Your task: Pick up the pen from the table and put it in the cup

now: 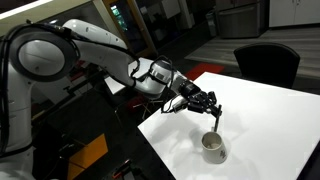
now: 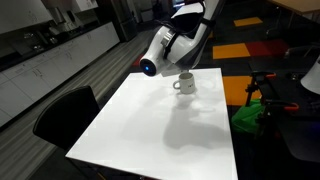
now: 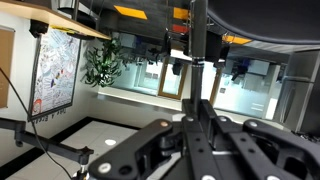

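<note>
My gripper (image 1: 212,104) hovers above the white table (image 1: 270,120) and is shut on the dark pen (image 1: 217,118), which hangs down from the fingers just above and beside the cream cup (image 1: 213,147). In the wrist view the pen (image 3: 198,45) stands as a thin dark stick clamped between the closed fingers (image 3: 198,122), with the room beyond. In an exterior view the cup (image 2: 185,84) stands near the far edge of the table (image 2: 170,125), right below my arm; the pen is hidden there.
A black chair (image 1: 268,62) stands at the far side of the table; it also shows in an exterior view (image 2: 62,112). A green object (image 2: 248,116) lies on the floor beside the table. Office counters and windows lie behind.
</note>
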